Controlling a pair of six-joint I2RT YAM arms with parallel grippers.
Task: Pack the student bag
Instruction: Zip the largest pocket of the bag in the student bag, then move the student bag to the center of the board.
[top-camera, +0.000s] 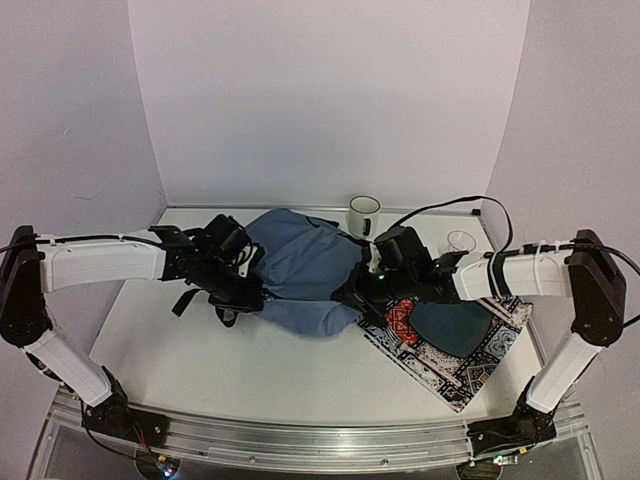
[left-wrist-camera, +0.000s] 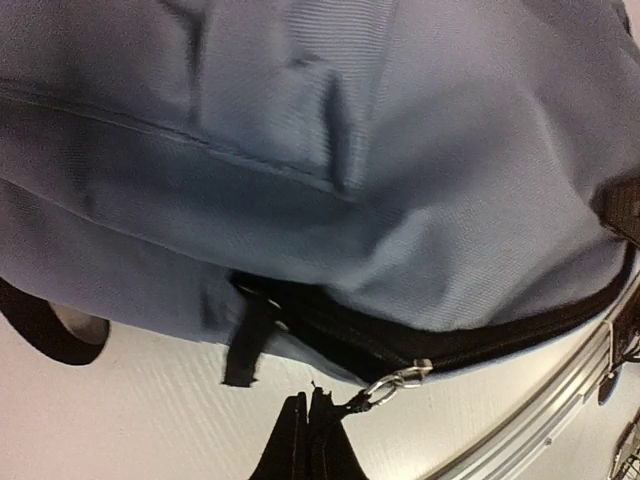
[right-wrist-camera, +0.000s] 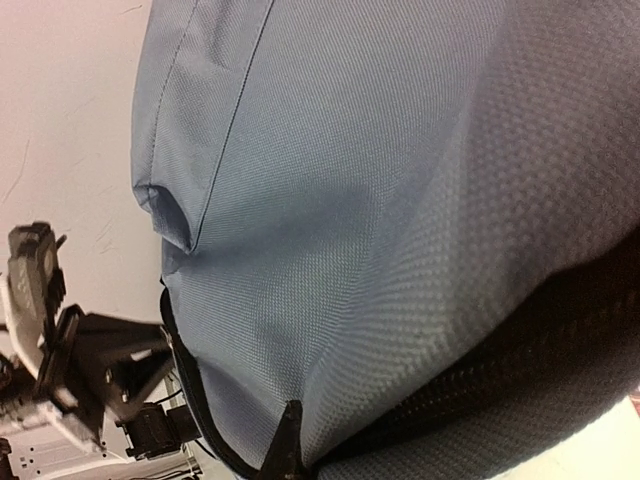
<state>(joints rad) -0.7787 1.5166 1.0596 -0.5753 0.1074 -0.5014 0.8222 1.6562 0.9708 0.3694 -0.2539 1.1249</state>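
On the table (top-camera: 200, 350), left end effector (left-wrist-camera: 305, 440) and right end effector (right-wrist-camera: 285, 440) each clamp the student bag (top-camera: 300, 260).

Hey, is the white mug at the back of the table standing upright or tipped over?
Upright: the mug stands on its base, its round rim facing up, behind the backpack.

Student bag (left-wrist-camera: 400, 180): slate-blue fabric, creased. Dark zipper (left-wrist-camera: 480, 345) along the bag's lower edge, with metal pull ring (left-wrist-camera: 395, 382); black strap tab (left-wrist-camera: 245, 350) hanging from the same edge. Left gripper (left-wrist-camera: 308, 435) at the bag's edge, fingers closed on the zipper pull.
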